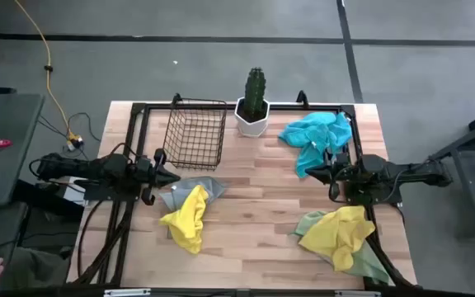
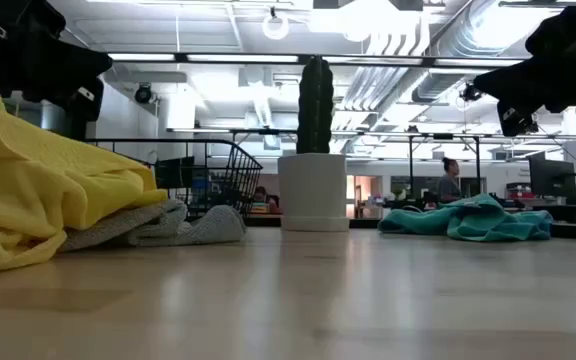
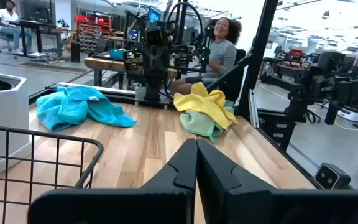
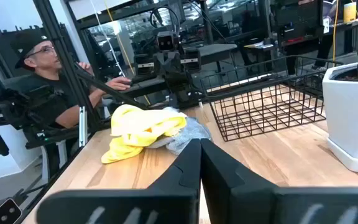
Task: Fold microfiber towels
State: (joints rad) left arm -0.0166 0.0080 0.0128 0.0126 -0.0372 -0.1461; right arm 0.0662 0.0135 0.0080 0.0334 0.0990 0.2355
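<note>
Crumpled microfiber towels [image 1: 190,212] in three heaps across table [image 1: 254,214]

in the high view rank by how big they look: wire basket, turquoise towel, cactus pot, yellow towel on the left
1. turquoise towel and wire basket, too close to rank
2. yellow towel
3. cactus pot

Both arms are matte black, built of chunky jointed segments with dark cables trailing along them. The left arm's black two-fingered pincer [image 3: 196,163] has smooth, flat-sided fingers that taper to a narrow wedge, pressed together along a thin seam. The right arm's matching black pincer [image 4: 201,163] shows the same tapered, angular fingers.
</note>
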